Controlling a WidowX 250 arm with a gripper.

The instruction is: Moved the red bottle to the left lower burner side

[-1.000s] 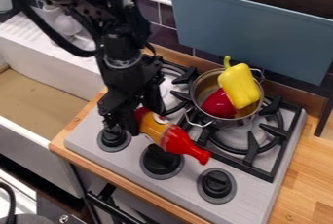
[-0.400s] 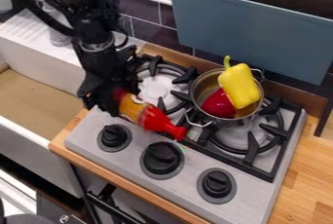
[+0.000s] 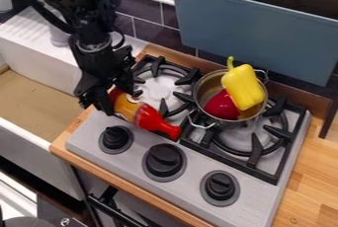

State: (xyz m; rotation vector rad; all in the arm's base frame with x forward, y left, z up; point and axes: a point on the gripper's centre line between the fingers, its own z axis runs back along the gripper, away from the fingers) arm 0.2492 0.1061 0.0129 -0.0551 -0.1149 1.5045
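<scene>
Red bottle (image 3: 149,119) — glossy, tapered — by steel stovetop (image 3: 191,184)

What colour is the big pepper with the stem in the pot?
The pepper is yellow, as the camera view shows.

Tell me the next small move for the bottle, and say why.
I'd probably ease the bottle gently down: the gripper has it by its base end, and it already lies across the left burner's front side, behind the left knob. Whether it touches the grate, I can't tell.
</scene>
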